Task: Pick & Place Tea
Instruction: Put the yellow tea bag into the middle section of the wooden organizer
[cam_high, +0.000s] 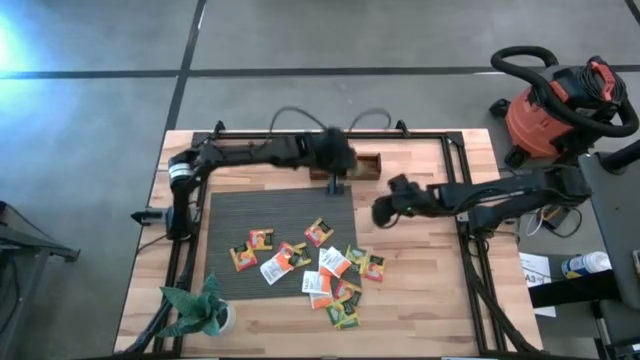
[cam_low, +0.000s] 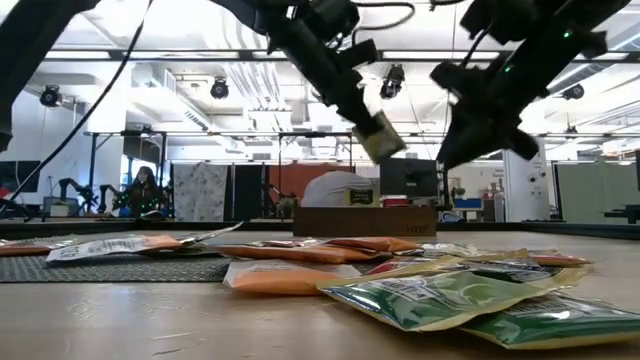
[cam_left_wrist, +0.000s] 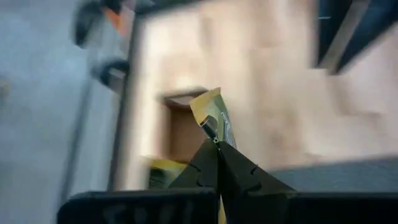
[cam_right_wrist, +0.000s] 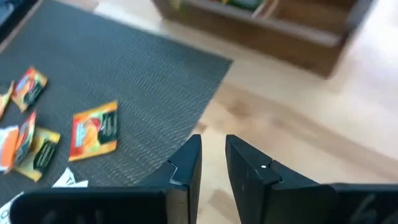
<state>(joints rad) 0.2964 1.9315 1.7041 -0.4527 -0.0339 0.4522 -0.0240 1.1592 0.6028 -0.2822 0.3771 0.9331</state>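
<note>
Several small square tea packets (cam_high: 310, 265), green, orange-red, yellow and white, lie flat and partly overlapping on the grey mat (cam_high: 250, 215); in the low view they are a low heap (cam_low: 420, 290). My left gripper (cam_high: 335, 172) hovers at the near side of the wooden box (cam_high: 362, 165), shut on one yellow-green packet (cam_left_wrist: 214, 115). My right gripper (cam_high: 382, 212) hangs above the table just right of the mat's far right corner, open by a narrow gap (cam_right_wrist: 213, 155), with nothing in it. My left gripper pinches the yellow-green packet by one edge (cam_left_wrist: 211, 134) between its two fingertips. The fingers (cam_low: 365, 115) slant down from above. The packet (cam_low: 382, 138) is lifted clear of the table, tilted, and sticks out past the fingertips in front of the wooden box (cam_left_wrist: 177, 127).
The wooden box (cam_right_wrist: 261, 25) stands on the table beyond the mat's far edge. A potted plant (cam_high: 200, 312) sits at the table's near left corner. A black frame (cam_high: 455, 150) runs along the table's sides. A red shop vacuum (cam_high: 555, 110) stands on the floor at the right.
</note>
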